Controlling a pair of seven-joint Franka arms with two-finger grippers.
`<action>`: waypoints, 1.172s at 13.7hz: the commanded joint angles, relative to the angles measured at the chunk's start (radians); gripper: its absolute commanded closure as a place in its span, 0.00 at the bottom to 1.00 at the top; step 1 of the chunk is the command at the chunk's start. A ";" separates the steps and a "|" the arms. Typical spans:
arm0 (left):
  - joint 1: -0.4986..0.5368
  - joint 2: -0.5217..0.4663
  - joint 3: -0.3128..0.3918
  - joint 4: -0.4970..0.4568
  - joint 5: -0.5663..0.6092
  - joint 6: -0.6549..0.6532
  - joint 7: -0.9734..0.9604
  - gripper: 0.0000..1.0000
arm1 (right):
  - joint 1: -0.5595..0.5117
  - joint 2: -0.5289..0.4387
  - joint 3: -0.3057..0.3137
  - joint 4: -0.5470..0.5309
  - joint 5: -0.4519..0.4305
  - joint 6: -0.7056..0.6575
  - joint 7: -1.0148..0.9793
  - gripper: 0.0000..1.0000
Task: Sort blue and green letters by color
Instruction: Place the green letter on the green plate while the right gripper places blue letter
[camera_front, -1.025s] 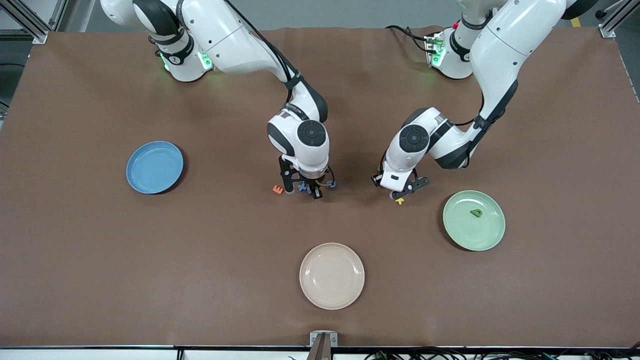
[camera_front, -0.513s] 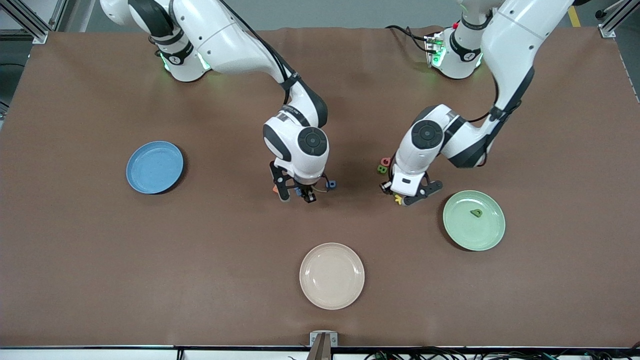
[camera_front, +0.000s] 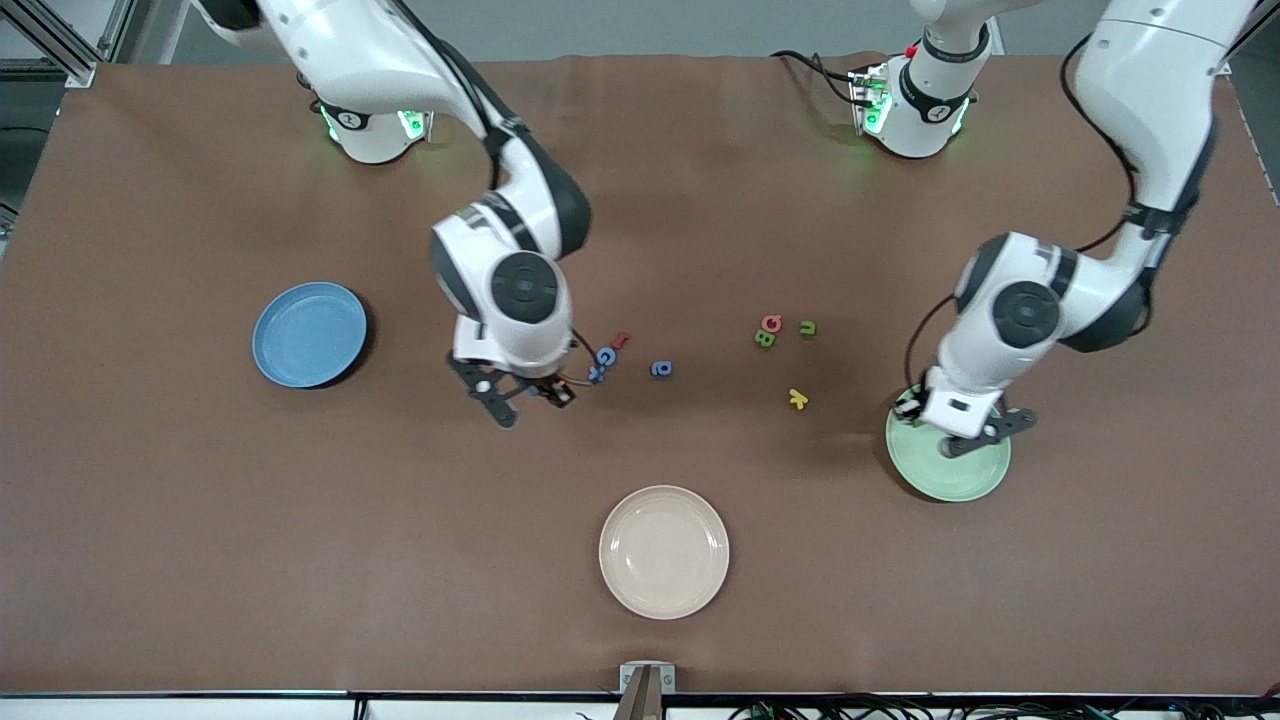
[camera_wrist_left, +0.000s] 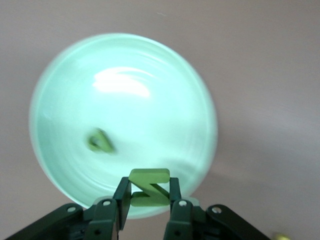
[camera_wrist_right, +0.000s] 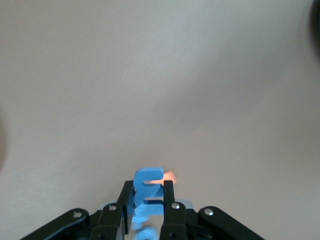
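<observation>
On the table (camera_front: 200, 520): three plates and a scatter of small letters.
Right arm: reaches from its base toward mid-table.
Left arm: reaches over the green plate (camera_front: 975, 480) (camera_wrist_left: 125, 75).
Blue plate (camera_front: 309, 333): toward the right arm's end of the table.
Beige plate (camera_front: 664, 551): nearest the front camera of the three.
Right gripper (camera_front: 522, 395) (camera_wrist_right: 148, 197): up over bare table between the blue plate and the loose blue letters, fingers pinched narrow on a chunky mid-blue letter (camera_wrist_right: 148, 186).
Left gripper (camera_front: 958, 432) (camera_wrist_left: 149, 192): over the green plate's rim, fingers closed narrow on a blocky light-green letter (camera_wrist_left: 149, 186).
Darker green letter (camera_wrist_left: 100, 141): lying in the green plate.
Loose blue letters: two (camera_front: 605, 356) beside the right gripper, another (camera_front: 661, 369) apart from them toward the left arm's end.
Loose green letters: two, (camera_front: 764, 339) and (camera_front: 807, 327), near mid-table.
Yellow letter (camera_front: 797, 399): nearer the front camera than those two.
</observation>
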 joint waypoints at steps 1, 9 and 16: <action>0.055 0.047 -0.009 0.029 0.020 0.011 0.068 0.99 | -0.134 -0.291 0.027 -0.391 0.058 0.123 -0.267 1.00; 0.090 0.159 0.031 0.075 0.095 0.057 0.073 0.93 | -0.440 -0.428 0.021 -0.742 0.066 0.234 -0.812 0.99; 0.087 0.149 0.027 0.068 0.093 0.045 0.053 0.92 | -0.537 -0.403 0.018 -0.895 0.052 0.463 -1.008 0.68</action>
